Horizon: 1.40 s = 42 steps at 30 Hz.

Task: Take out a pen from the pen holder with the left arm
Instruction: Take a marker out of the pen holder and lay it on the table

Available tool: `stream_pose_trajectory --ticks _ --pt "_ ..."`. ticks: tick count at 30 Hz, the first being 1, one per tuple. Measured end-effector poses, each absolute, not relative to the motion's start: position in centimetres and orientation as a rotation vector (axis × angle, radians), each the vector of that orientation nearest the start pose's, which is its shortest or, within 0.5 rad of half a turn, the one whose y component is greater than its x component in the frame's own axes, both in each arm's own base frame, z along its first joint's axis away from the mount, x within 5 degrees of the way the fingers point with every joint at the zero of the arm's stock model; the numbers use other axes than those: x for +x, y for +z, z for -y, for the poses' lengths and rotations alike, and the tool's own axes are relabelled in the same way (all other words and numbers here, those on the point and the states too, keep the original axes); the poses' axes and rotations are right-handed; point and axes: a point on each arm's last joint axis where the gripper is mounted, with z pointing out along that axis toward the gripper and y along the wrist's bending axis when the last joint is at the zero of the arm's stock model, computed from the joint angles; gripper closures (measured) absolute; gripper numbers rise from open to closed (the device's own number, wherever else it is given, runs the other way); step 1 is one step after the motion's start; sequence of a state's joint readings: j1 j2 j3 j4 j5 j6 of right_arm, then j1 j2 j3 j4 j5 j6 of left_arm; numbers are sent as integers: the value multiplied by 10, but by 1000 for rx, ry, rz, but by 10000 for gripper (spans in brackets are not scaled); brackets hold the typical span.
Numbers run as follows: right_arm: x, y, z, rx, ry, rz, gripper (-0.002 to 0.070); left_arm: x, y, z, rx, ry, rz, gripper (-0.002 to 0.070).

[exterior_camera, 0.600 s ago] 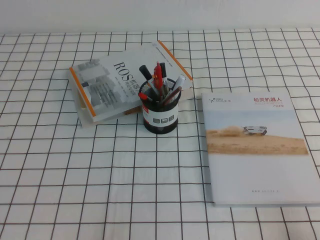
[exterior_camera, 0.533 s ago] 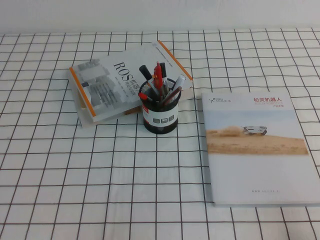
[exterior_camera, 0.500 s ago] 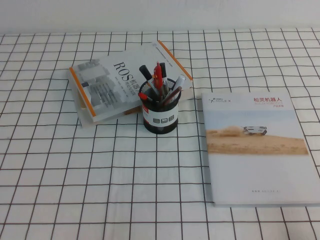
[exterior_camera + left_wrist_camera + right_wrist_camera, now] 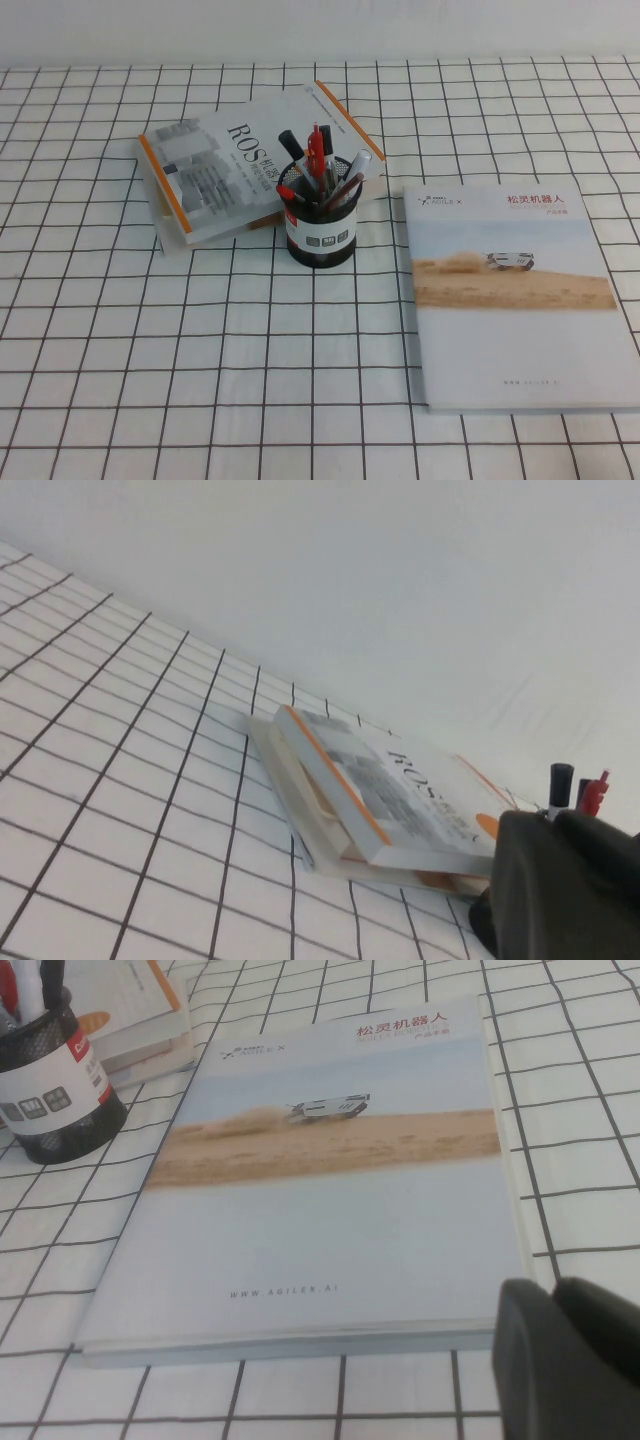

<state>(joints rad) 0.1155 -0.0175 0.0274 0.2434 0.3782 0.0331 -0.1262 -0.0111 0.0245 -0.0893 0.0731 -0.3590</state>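
Both hands stand back from the pen holder (image 4: 320,228), which keeps all its pens (image 4: 318,158).
The left hand (image 4: 555,825) has its fingers pressed together and holds nothing. The black mesh pen holder stands upright on the checked tabletop (image 4: 200,380) just beyond this hand. In the left wrist view the fingers hide its body, and only a black and a red pen top rise above them. A thick book (image 4: 240,165) lies behind the holder. The right hand (image 4: 555,1290), fingers likewise together, hangs at the near edge of a thin booklet (image 4: 515,300); the holder stands off the booklet's far corner.
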Motion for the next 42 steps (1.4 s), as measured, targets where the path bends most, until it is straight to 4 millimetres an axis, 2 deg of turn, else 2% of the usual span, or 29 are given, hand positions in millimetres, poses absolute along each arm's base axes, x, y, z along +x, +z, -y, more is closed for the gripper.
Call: stream_pose_trajectory --ticks 5,9,16,22,26,29,35,38,42 --pt "51 172 -14 73 342 -1873 688 59 205 8 -257 -457 -1586 678" --pt "51 172 -14 73 342 -1873 688 72 230 10 -272 -441 -1701 678" --pt "51 172 -14 73 342 -1873 689 120 281 17 -169 -330 -1831 678" --pt "51 172 -14 73 342 -1873 689 168 301 35 -18 -302 -1908 678" --pt "51 172 -14 73 342 -1873 688 192 298 57 87 -336 -1906 678" --pt "51 172 -14 73 342 -1873 689 207 288 78 160 -375 -1885 678" --pt "51 172 -14 73 342 -1873 689 225 270 123 280 -470 -1749 678" --pt "51 172 -14 73 342 -1873 689 233 254 138 334 -495 -1701 678" --pt "51 172 -14 73 342 -1873 689 241 231 157 511 -511 -1625 678"
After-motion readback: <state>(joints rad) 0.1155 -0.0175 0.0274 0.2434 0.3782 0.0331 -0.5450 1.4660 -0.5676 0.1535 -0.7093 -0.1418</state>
